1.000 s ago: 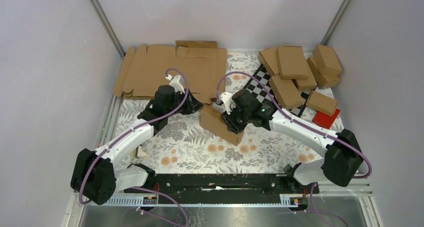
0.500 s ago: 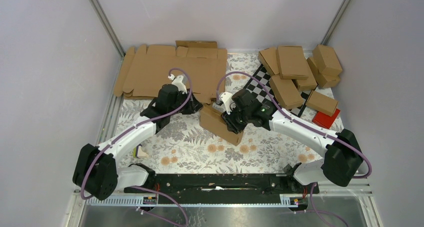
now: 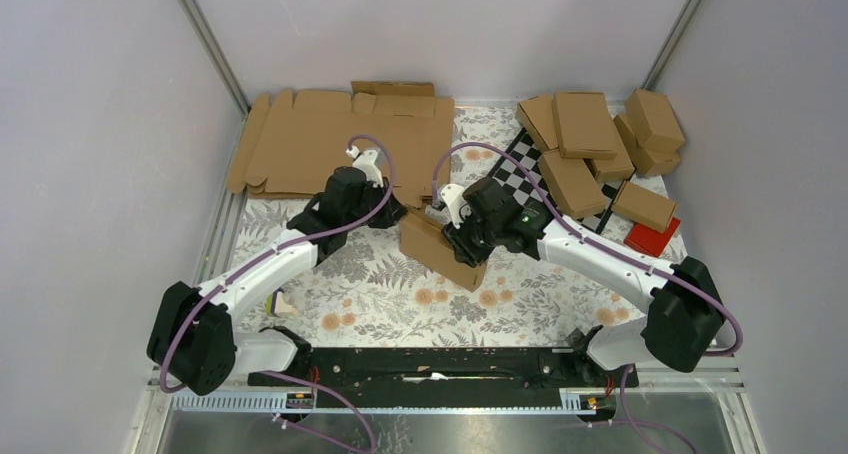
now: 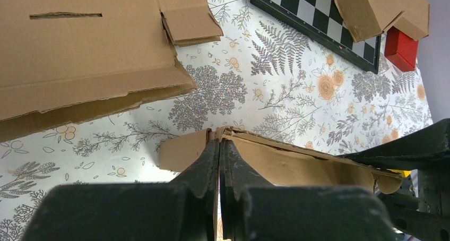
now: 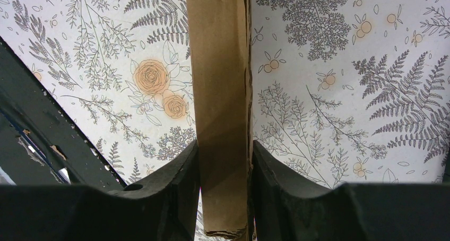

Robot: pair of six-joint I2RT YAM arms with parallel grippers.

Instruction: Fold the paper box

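Change: left arm has turned slightly beside the paper box (image 3: 440, 249), and the left gripper (image 3: 392, 212) has snapped from part-open to closed. Left wrist view: the fingers (image 4: 204, 166) are pressed together, tips right at the box's near end edge (image 4: 286, 164). Can't tell if a sliver of flap is caught between them.

Right gripper (image 3: 460, 236) unchanged: fingers (image 5: 180, 182) half-spread, clamped on both sides of the box (image 5: 220, 92). Box hasn't moved. It sits mid-worktop (image 3: 380, 294) on the floral cloth, slanted, between the two arms.

Meaning, as a guess: right arm is steadying the box while the left closes at its end to pinch the edge. Fold is well along but not done; the top seam looks slightly agape in the left wrist view.

Containers: nothing visible inside the held box. Finished boxes (image 3: 585, 124) piled far right, partly on the chequered board (image 3: 520, 164), all closed, contents hidden. Red block (image 3: 652, 238) beside them. Flat cardboard sheets (image 3: 340, 144) lie far left.
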